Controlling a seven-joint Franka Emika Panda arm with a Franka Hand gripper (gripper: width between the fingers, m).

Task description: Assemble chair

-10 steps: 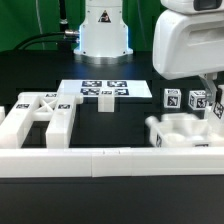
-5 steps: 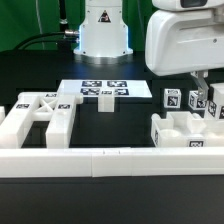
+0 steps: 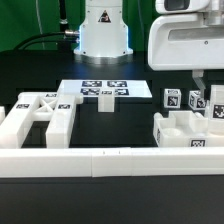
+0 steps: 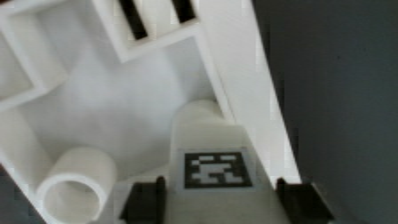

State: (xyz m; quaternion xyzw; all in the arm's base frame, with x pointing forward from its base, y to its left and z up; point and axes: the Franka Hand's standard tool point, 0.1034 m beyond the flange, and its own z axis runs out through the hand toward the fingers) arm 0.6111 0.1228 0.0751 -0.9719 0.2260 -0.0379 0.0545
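Note:
My gripper (image 3: 206, 92) hangs at the exterior view's right, over the white chair assembly (image 3: 182, 133) and its upright tagged leg (image 3: 171, 100). In the wrist view the gripper (image 4: 224, 200) has one dark finger (image 4: 150, 200) on each side of a square-ended white leg (image 4: 217, 140) bearing a black-and-white tag. The jaws sit against that leg, shut on it. Beside the leg lie a flat slab with slots (image 4: 107, 70) and a round white socket (image 4: 71, 185). An X-braced frame (image 3: 38, 113) lies at the exterior view's left.
The marker board (image 3: 100, 90) lies flat mid-table with a small white block (image 3: 105, 104) at its front edge. A long low white border rail (image 3: 100, 160) runs along the front. The robot base (image 3: 104, 30) stands at the back.
The gripper body shifted toward the exterior view's left, then slightly back right. The right-hand chair assembly, blurred and tilted a second ago, now sits level. The jaws keep the same gap.

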